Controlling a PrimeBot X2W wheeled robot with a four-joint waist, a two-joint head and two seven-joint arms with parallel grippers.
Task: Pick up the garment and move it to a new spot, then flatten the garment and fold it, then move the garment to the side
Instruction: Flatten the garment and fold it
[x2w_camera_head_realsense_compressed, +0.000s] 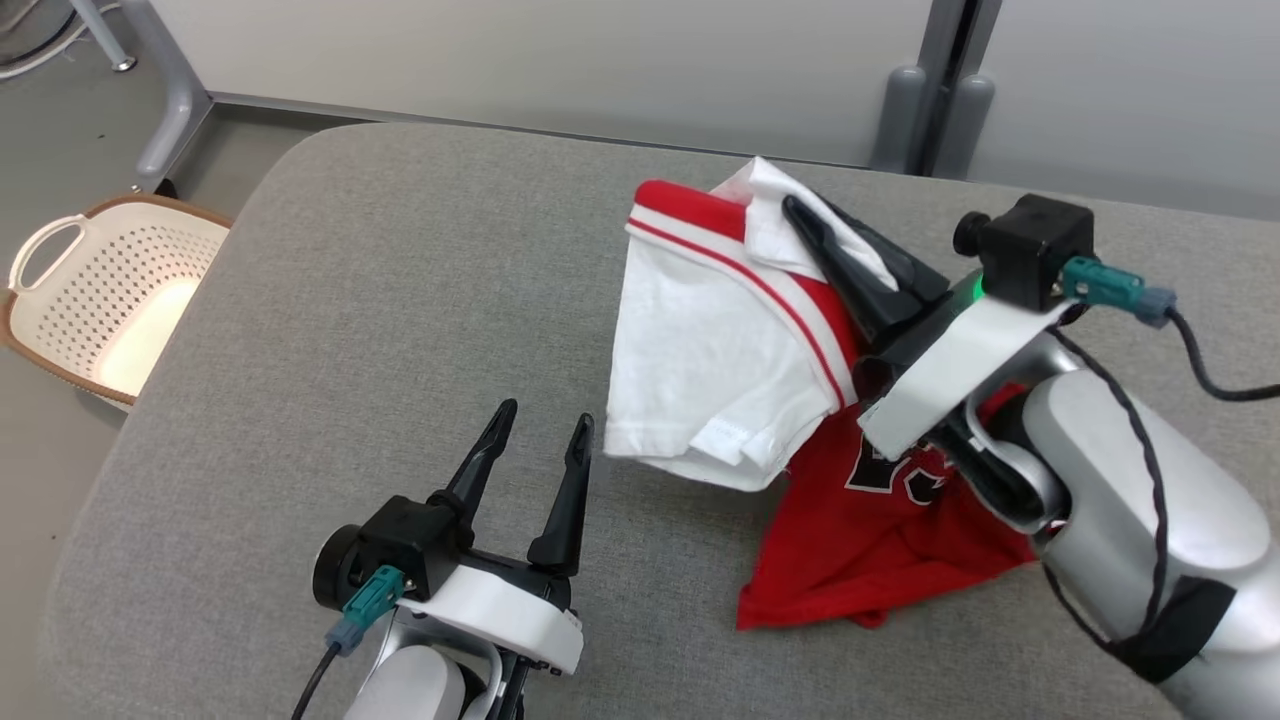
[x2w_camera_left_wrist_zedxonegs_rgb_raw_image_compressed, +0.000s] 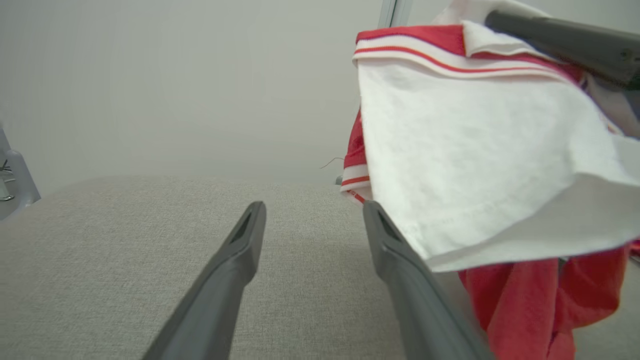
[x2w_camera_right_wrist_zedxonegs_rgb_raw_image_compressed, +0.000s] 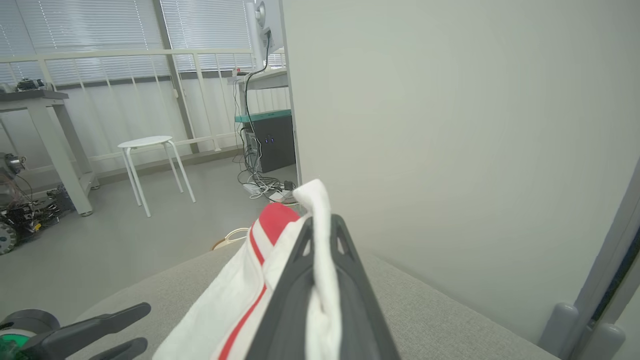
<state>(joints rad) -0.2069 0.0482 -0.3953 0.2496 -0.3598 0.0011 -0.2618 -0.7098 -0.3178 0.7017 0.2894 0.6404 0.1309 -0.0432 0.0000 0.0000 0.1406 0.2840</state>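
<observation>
The garment (x2w_camera_head_realsense_compressed: 730, 340) is a red and white shirt with dark lettering, bunched at the right of the grey padded table (x2w_camera_head_realsense_compressed: 400, 300). My right gripper (x2w_camera_head_realsense_compressed: 800, 215) is shut on a white fold near its red-striped collar and holds that part lifted; the red lower part (x2w_camera_head_realsense_compressed: 860, 540) still lies on the table. In the right wrist view the white cloth (x2w_camera_right_wrist_zedxonegs_rgb_raw_image_compressed: 320, 260) is pinched between my dark fingers (x2w_camera_right_wrist_zedxonegs_rgb_raw_image_compressed: 290, 295). My left gripper (x2w_camera_head_realsense_compressed: 540, 420) stands open and empty at the near middle, just left of the hanging white sleeve (x2w_camera_left_wrist_zedxonegs_rgb_raw_image_compressed: 475, 160).
A cream laundry basket (x2w_camera_head_realsense_compressed: 100, 290) with a brown rim sits on the floor beyond the table's left edge. A pale wall panel (x2w_camera_head_realsense_compressed: 550, 60) runs behind the table. Metal legs (x2w_camera_head_realsense_compressed: 170, 90) stand at the far left. A white stool (x2w_camera_right_wrist_zedxonegs_rgb_raw_image_compressed: 150, 165) stands across the room.
</observation>
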